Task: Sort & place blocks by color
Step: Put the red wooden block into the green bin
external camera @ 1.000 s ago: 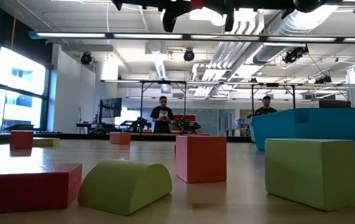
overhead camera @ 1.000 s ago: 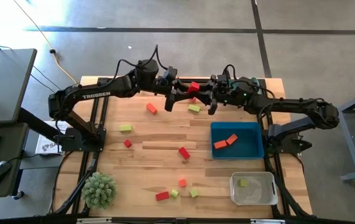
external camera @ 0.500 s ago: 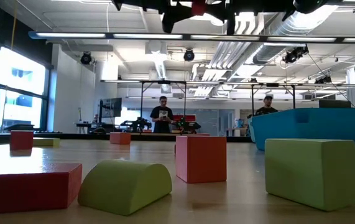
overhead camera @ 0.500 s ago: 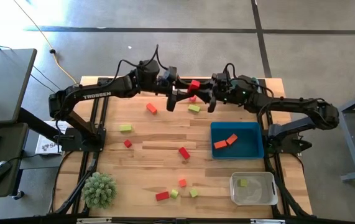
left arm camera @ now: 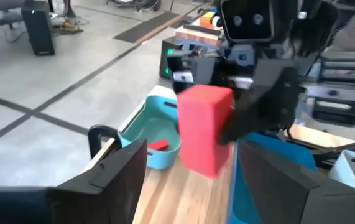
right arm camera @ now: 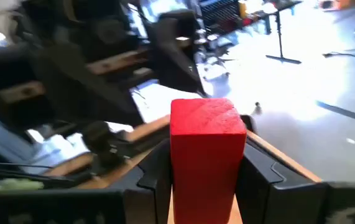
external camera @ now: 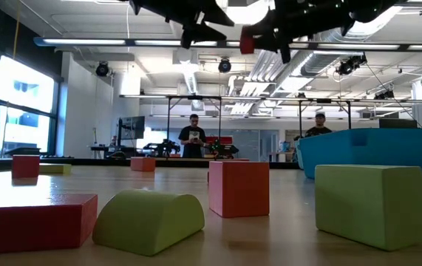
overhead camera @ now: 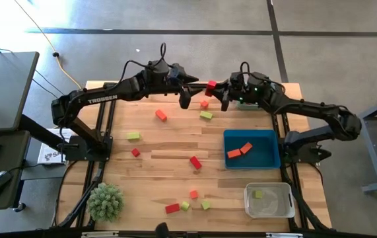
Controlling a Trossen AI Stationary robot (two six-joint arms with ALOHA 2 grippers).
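Red rectangular wooden block [right arm camera: 206, 158] is gripped in the right hand [overhead camera: 217, 93], high above the far edge of the wooden surface [overhead camera: 162, 165]. Just beside it, the left hand [overhead camera: 189, 92] faces it with fingers spread open, holding nothing. Other small red, orange and yellow-green blocks [overhead camera: 195, 162] lie scattered on the surface.

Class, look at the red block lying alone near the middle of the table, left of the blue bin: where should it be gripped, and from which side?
Probably from straight above: the red block lies flat on the table with bare wood all round. Grip its two long faces across the short width; it sits at a slant, so the tool should turn to match.
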